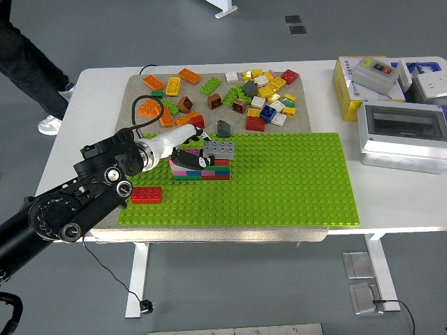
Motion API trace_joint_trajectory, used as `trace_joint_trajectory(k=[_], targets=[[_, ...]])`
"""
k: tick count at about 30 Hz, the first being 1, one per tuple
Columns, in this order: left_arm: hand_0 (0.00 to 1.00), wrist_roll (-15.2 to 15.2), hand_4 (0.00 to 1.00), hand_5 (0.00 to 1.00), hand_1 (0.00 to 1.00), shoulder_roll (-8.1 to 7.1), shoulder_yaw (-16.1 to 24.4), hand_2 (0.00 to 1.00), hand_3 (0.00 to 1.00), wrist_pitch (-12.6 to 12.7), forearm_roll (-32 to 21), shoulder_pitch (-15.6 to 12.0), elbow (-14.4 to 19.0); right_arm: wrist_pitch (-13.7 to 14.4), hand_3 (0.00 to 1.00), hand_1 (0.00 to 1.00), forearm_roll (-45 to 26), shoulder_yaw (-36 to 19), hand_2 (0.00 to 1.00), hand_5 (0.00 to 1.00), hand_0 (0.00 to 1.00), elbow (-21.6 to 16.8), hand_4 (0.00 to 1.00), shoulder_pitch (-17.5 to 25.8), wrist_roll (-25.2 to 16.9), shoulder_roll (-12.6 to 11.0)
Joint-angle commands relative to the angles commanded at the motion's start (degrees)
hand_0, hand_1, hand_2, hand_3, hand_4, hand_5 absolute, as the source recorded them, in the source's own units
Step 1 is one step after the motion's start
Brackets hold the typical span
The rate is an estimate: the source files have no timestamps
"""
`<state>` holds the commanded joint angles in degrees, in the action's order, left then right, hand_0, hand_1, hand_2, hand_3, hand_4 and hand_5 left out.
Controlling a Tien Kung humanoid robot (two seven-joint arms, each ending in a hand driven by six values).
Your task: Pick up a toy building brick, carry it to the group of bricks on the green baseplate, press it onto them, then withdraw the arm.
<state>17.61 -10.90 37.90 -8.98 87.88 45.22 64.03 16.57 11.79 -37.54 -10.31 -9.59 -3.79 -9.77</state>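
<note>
The left hand (187, 155) is reaching in from the lower left of the frame to the stack of bricks (202, 167) at the upper left of the green baseplate (279, 181), so I judge the pressing step is underway, with a firm push straight down and then a clean pull back of the arm to follow. The grey brick (218, 147) is sitting on top of the stack, just right of the dark fingers (188, 158), which are curling against the stack's left side; whether they are actually gripping anything, I cannot tell.
</note>
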Motion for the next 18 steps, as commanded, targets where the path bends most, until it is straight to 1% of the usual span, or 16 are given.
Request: trace_joint_trajectory(k=[18], targets=[[0.904, 0.12, 0.578, 0.307, 0.927, -0.02, -0.11, 0.926, 0.631, -0.45, -0.07, 0.16, -0.54, -0.03, 0.674, 0.799, -0.24, -0.19, 0.788, 0.749, 0.735, 0.0, 0.384, 0.09, -0.18, 0.05]])
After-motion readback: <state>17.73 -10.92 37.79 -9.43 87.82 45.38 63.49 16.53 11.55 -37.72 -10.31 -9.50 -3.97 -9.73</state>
